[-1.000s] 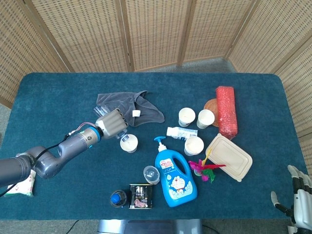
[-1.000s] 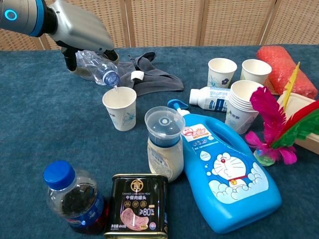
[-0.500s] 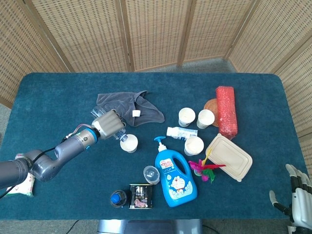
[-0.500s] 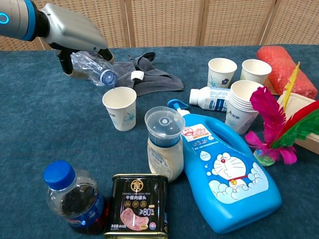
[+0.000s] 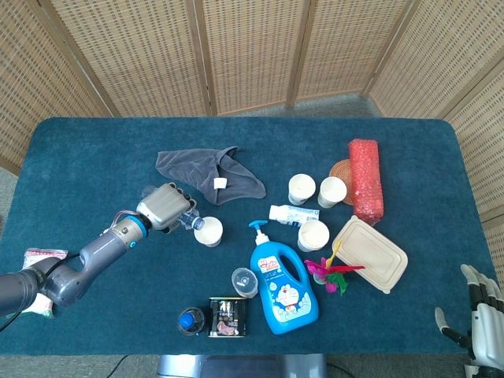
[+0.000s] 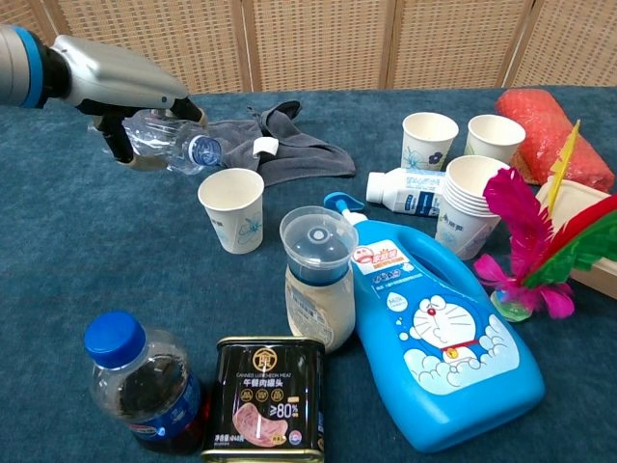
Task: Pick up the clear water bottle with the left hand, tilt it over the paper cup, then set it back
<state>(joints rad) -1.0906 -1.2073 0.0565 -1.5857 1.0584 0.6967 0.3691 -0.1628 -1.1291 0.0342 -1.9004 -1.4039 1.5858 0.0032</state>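
Blue cloth covers the table (image 5: pixel 79 157), wicker screens behind. Nearest the chest camera stand a dark bottle (image 6: pixel 143 384) and a tin (image 6: pixel 267 398). Farther back the paper cup (image 6: pixel 231 209) stands upright. Just left of it and above, the left hand (image 6: pixel 120 87) grips the clear bottle (image 6: pixel 169 147), lying almost level, mouth toward the cup. The right hand (image 5: pixel 482 315) hangs off the table's near right corner, fingers spread, holding nothing

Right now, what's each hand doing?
Left hand: holding the clear water bottle, tilted beside the paper cup.
Right hand: open, holding nothing.
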